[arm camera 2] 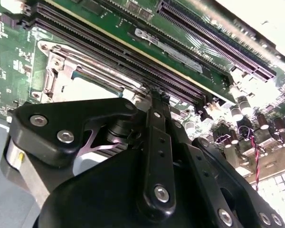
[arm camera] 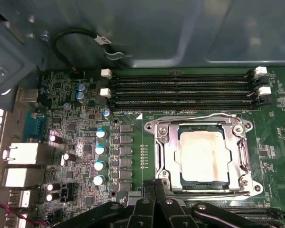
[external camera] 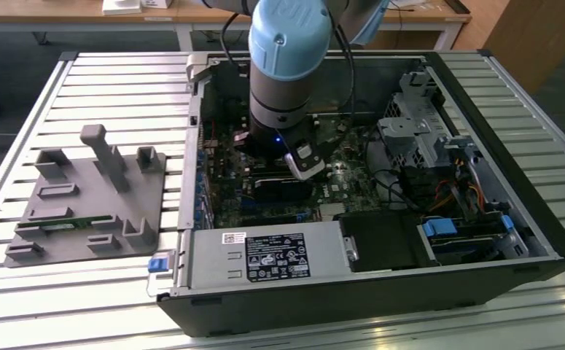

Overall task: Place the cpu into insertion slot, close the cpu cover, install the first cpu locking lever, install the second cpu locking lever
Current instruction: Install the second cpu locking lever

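Black linkages of the gripper (arm camera: 154,187) filled the nearest part of both wrist views, its fingers (arm camera 2: 157,142) pressed together into one narrow tip with nothing between them. That tip hovered just beside the near edge of the slot (arm camera: 161,156) in the first wrist view, and whether it touched the metal rim I could not tell.

Just beyond the tip, the cpu (arm camera: 203,156) lay flat in the slot, its beige metal top showing through the square window of the cover (arm camera: 235,161). The cover looked to be lying down over the chip, framing it on all sides. A thin wire lever (arm camera: 199,117) ran along the far edge of the socket, and a second lever (arm camera: 247,159) ran down one side.

Past the socket, four long black memory slots (arm camera: 180,88) lay parallel, with white clips at their ends. A row of silver-topped capacitors (arm camera: 100,156) stood to one side on the green board (arm camera: 128,109). Farther still rose the grey wall of the case (arm camera: 180,33).

In the exterior view, the arm (external camera: 282,65) reached straight down into the open case, which lay on a slatted table (external camera: 117,80). A grey fixture (external camera: 87,197) sat well apart toward the exterior view's left.
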`<state>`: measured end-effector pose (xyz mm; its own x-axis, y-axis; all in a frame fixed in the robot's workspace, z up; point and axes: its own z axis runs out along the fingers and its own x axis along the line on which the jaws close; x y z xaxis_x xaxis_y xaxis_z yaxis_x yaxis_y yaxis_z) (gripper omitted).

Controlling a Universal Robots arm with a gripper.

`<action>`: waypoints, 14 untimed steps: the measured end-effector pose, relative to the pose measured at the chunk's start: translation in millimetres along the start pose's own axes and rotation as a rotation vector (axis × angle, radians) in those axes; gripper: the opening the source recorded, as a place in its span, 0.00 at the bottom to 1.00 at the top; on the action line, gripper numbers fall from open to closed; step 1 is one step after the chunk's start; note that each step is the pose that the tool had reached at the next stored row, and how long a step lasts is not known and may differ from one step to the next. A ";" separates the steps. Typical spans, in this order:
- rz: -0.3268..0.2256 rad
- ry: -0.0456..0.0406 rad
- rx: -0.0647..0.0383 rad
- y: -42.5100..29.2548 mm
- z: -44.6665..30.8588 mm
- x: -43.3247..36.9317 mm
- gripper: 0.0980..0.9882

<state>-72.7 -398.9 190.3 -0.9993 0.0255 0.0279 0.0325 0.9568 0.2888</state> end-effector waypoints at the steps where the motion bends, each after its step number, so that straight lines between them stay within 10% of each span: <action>1: 0.000 0.0003 -0.002 -0.3 0.6 0.3 0.01; 7: 0.000 0.0000 -0.010 -0.2 0.9 0.7 0.01; 14: 0.000 0.0004 -0.010 4.6 -15.4 1.2 0.01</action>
<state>-73.5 -398.9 206.4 -0.9993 0.0253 0.0282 0.0326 0.9540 0.2981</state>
